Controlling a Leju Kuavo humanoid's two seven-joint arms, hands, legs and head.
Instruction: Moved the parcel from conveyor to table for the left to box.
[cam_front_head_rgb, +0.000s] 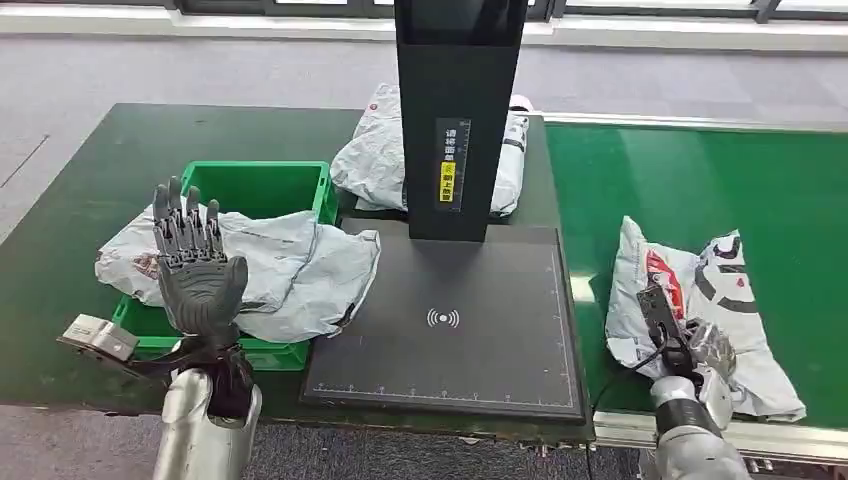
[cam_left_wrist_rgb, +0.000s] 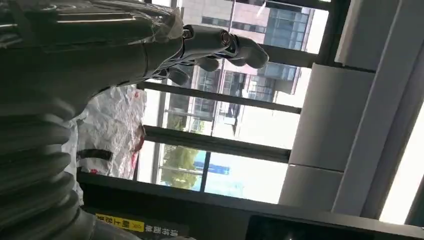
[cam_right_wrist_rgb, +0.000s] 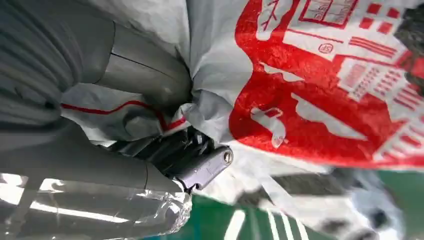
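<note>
Your right robot hand (cam_front_head_rgb: 672, 335) is down on the parcel (cam_front_head_rgb: 735, 300), the crumpled grey mailer with red and black print that's lying on the green conveyor (cam_front_head_rgb: 700, 190) at the right side. In the right wrist view you can see the thumb (cam_right_wrist_rgb: 150, 75) and the darker fingers (cam_right_wrist_rgb: 200, 167) pinching a bunched fold of that bag (cam_right_wrist_rgb: 300, 100), so it's got hold of it, and the parcel sits on the belt, not on the surface.

Your left robot hand (cam_front_head_rgb: 195, 265) is raised upright over the left end of the dark green surface (cam_front_head_rgb: 90, 200), fingers spread and straight, holding nothing. In the left wrist view its fingers (cam_left_wrist_rgb: 220, 42) show extended toward the windows.

Right behind that hand there's a green box (cam_front_head_rgb: 265, 185) with another grey mailer (cam_front_head_rgb: 270, 265) draped across it and hanging over its rims. A third grey bag (cam_front_head_rgb: 375, 160) lies further back, behind the black scanner post (cam_front_head_rgb: 455, 110). The post stands at the back of a black pad (cam_front_head_rgb: 450, 320) with a wireless symbol, sitting between the box and the conveyor.
</note>
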